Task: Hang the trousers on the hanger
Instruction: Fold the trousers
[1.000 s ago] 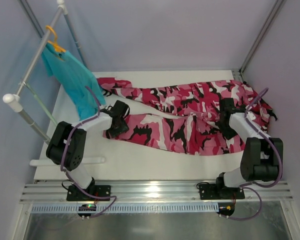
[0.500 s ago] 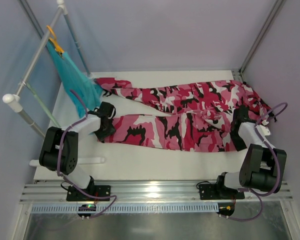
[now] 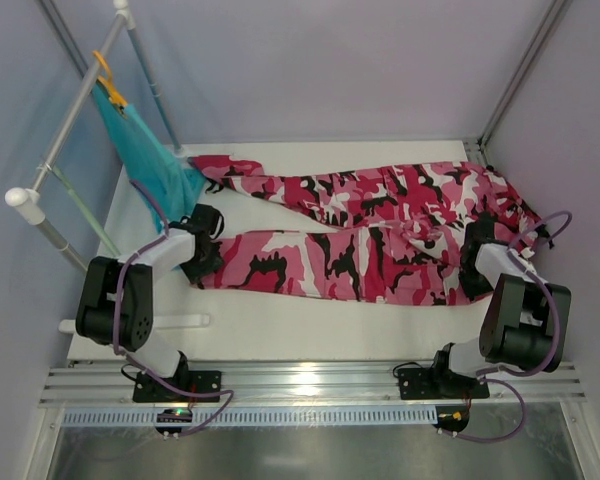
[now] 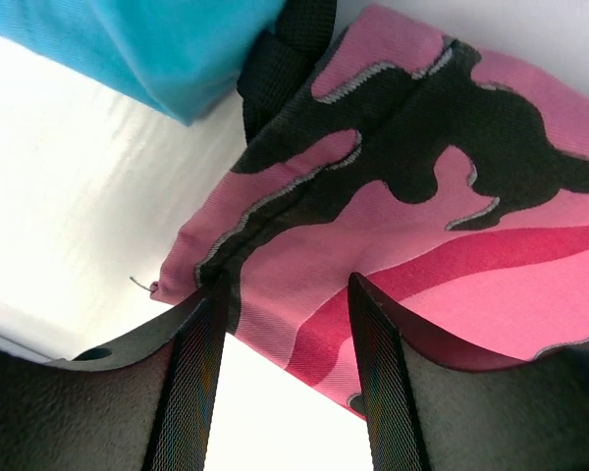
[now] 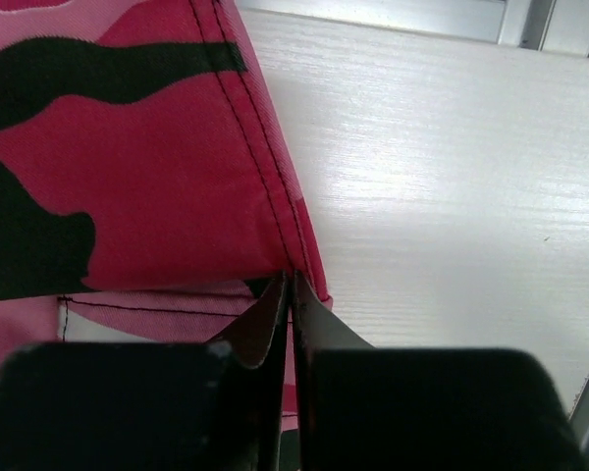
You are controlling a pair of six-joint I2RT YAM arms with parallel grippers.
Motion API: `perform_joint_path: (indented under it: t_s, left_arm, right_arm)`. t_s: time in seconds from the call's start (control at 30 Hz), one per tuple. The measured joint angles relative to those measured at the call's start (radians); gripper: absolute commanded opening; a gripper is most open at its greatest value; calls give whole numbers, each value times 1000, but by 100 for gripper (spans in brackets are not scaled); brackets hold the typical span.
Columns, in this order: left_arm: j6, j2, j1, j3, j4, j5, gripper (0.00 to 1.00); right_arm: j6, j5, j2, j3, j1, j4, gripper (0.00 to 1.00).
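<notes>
From above, the trousers (image 3: 380, 225) lay spread flat on the white table (image 3: 280, 320), waist to the right and both legs running left. That view placed the left gripper (image 3: 202, 255) at the cuff of the near leg and the right gripper (image 3: 473, 262) at the near right corner of the waist. Each wrist covered its own jaws there.

The wrist cameras showed them. On the left, the fingers (image 4: 201, 334) stood apart. The cuff's edge lay flat between them and one finger rested against the seam, with no pinch to be seen. On the right, the fingers (image 5: 319, 324) were pressed together, clamped on the stitched hem at its corner, with bare table to the right.

Only the top view showed the hanger (image 3: 80, 208). It was orange and hung on the white tube rack (image 3: 68, 125), apart from the trousers. It carried a teal garment (image 3: 150, 160) at the rack's far end. The garment's lower end hung just beside the left gripper and filled the top left corner of the left wrist view.

The right arm hid part of the waistband. A black woven strip (image 4: 287, 59) at the top of the left wrist view was cut off, and what it was could not be told.
</notes>
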Motion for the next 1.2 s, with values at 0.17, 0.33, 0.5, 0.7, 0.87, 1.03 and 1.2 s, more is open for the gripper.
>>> perform_joint_path:
  t_s: [0.17,0.33,0.5,0.7,0.87,1.03,1.2]
  left_arm:
    - [0,-29,22,0,-24,-18,53]
    - [-4,-68,31,0,-28,-25,53]
    - [-8,-101,27,0,-27,-1,55]
    - [1,-238,-56,0,-16,6,58]
    - [41,-344,-167,6,20,37,61]
    - [83,-354,-244,55,77,120,64]
    - [120,-224,-270,180,101,156,66]
  right_arm:
    - [61,3,-72,-59,0,-28,4]
    - [138,-12,-326,-172,0,-114,4]
    - [209,-29,-571,-249,5,-239,5]
    - [133,-95,-668,-251,8,-220,47]
    - [-196,-346,-556,-130,10,-13,62]
    - [-435,-536,-183,291,31,122,64]
    - [-551,-605,160,651,73,158,65]
